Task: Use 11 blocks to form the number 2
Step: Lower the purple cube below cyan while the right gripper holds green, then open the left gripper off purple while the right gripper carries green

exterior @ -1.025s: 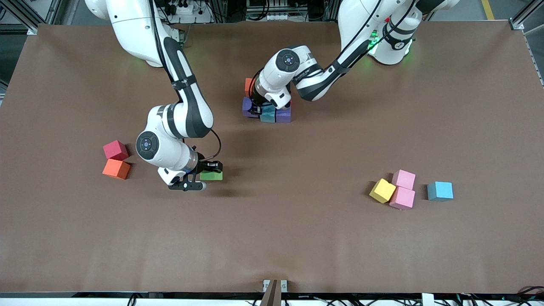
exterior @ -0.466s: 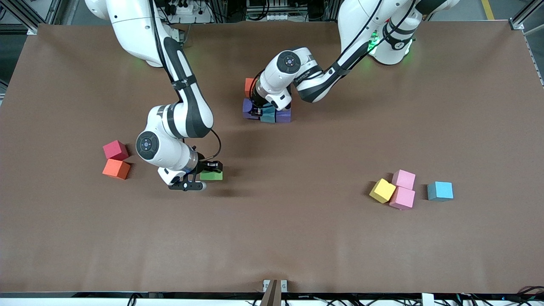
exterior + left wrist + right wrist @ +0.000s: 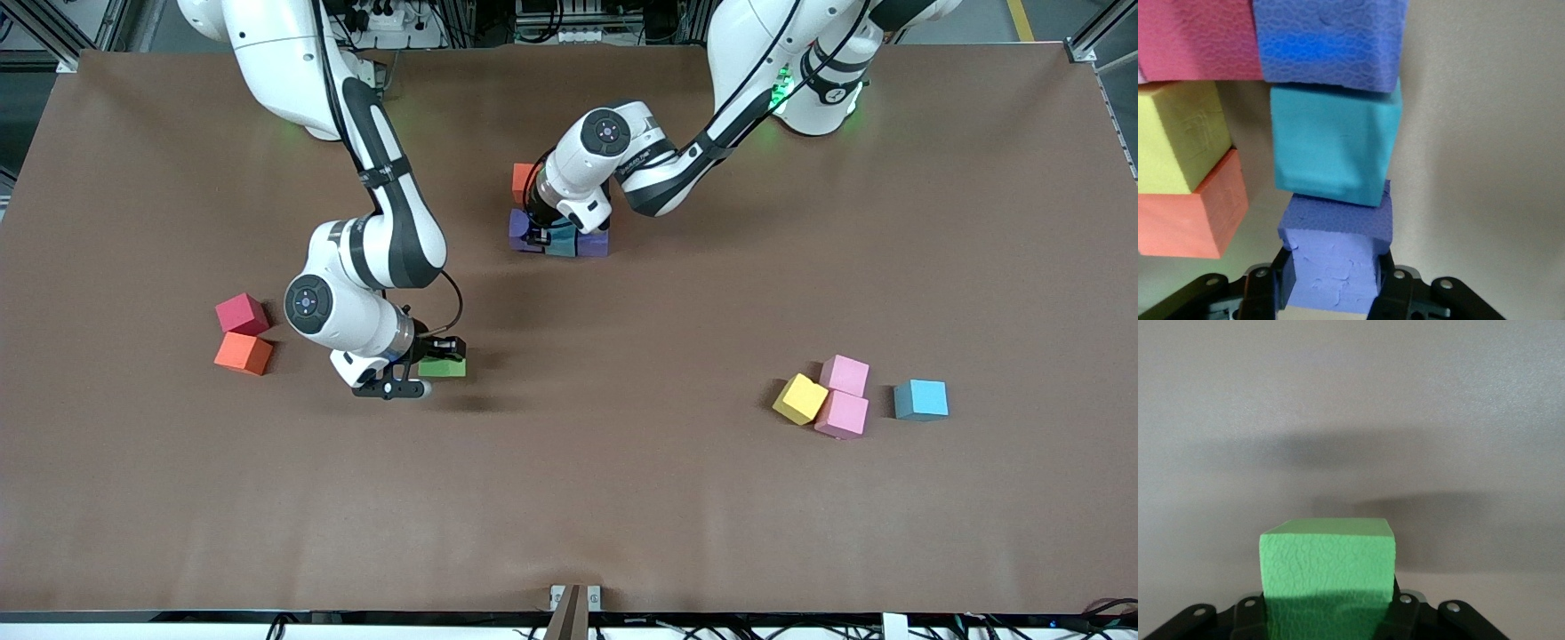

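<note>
The table (image 3: pixel 622 498) carried no containers, only loose blocks and a small cluster (image 3: pixel 558 227) of blocks, the start of the number 2, near the robots' bases. The right arm (image 3: pixel 382 222) reached down bent at the elbow, its wrist turned sideways, and the right claw (image 3: pixel 442 356) was clamped on a green block (image 3: pixel 1328 577) held just above bare table. Toward the right arm's end from that claw lay a crimson block (image 3: pixel 241 314) and an orange block (image 3: pixel 244 353), touching. The left arm (image 3: pixel 676 160) stretched low across to the cluster, and the left claw (image 3: pixel 1333 288) was shut on a purple block (image 3: pixel 1336 260) at the cluster's edge, pressed against a teal block (image 3: pixel 1335 150); past that sat another purple block (image 3: pixel 1331 41), with pink, yellow and orange ones alongside. Well apart from both claws, toward the left arm's end, sat a yellow block (image 3: pixel 800 398), two pink blocks (image 3: pixel 843 394) and a light blue block (image 3: pixel 921 399).
</note>
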You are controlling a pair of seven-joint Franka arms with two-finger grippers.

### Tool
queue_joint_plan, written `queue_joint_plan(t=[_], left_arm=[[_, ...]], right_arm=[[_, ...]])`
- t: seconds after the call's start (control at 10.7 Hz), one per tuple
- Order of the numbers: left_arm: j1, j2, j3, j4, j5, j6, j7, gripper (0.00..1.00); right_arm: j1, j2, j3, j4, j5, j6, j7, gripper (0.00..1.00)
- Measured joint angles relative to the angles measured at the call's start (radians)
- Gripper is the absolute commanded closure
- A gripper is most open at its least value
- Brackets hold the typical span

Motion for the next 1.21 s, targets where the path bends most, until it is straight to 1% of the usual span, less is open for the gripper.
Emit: queue_joint_plan(t=[1.03, 1.21], left_arm=[[-0.032, 0.015, 0.01, 0.0, 0.002, 0.01, 0.001, 0.51], [-0.039, 0.018, 0.025, -0.001, 0.015, 0.013, 0.001, 0.51]], right_arm=[[0.0, 0.0, 0.0, 0.0, 0.0, -0.001, 0.0, 0.8], [0.0, 0.0, 0.001, 0.0, 0.0, -0.001, 0.0, 0.8]])
